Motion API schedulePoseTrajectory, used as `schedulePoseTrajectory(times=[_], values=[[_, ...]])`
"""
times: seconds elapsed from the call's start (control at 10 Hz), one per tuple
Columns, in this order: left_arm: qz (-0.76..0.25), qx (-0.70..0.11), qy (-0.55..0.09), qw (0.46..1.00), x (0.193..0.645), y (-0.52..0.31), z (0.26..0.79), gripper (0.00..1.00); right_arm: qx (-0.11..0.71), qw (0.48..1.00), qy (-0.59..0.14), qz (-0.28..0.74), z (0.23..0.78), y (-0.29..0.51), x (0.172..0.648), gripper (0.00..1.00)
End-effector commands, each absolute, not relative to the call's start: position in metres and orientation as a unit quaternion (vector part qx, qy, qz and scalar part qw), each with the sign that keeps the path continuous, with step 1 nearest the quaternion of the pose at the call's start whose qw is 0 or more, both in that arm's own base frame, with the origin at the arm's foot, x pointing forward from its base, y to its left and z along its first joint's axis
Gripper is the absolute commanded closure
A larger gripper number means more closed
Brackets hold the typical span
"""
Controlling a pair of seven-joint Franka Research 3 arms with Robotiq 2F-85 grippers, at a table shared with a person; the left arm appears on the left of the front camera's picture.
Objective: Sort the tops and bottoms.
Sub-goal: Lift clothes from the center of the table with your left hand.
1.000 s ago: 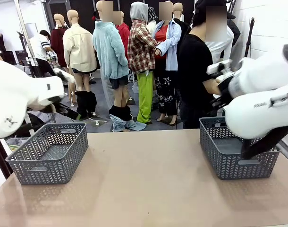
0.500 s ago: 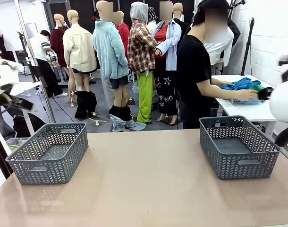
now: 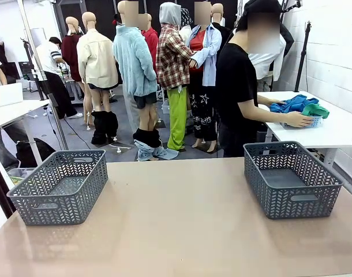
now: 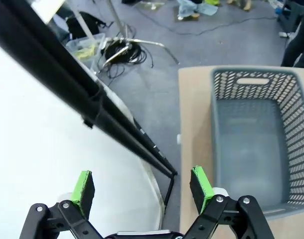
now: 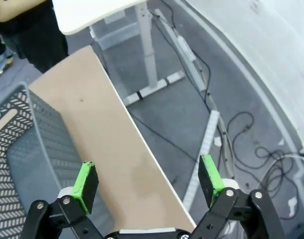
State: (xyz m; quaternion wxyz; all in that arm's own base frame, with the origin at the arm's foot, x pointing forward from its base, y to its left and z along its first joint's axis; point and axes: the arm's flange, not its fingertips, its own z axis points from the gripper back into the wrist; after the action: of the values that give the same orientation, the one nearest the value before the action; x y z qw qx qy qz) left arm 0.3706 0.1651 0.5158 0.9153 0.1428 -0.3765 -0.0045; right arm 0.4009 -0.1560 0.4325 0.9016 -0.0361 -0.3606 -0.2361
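No tops or bottoms on the tabletop

Matt tan tabletop (image 3: 182, 231), grey plastic baskets (image 3: 66, 173) (openwork walls)

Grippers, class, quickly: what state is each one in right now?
Left gripper: open, holding nothing.
Right gripper: open, holding nothing.
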Motion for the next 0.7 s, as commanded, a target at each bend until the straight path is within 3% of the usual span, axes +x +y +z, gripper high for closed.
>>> schedulePoseTrajectory(times=[0.0,0.1,0.2,0.6], values=[[-0.008,0.147,-0.366,0.919,0.345,0.179,0.486,0.0,-0.011,0.893,-0.372,-0.252,0.396,-0.128,0.349,0.0],[-0.013,0.141,-0.364,0.92,0.341,0.186,0.482,0.0,-0.009,0.895,-0.368,-0.251,0.393,-0.128,0.348,0.0],[-0.026,0.141,-0.363,0.921,0.34,0.185,0.48,0.0,-0.03,0.902,-0.355,-0.246,0.424,-0.158,0.403,0.0],[-0.006,0.144,-0.357,0.923,0.363,0.196,0.499,0.0,-0.03,0.902,-0.355,-0.246,0.424,-0.158,0.403,0.0]])
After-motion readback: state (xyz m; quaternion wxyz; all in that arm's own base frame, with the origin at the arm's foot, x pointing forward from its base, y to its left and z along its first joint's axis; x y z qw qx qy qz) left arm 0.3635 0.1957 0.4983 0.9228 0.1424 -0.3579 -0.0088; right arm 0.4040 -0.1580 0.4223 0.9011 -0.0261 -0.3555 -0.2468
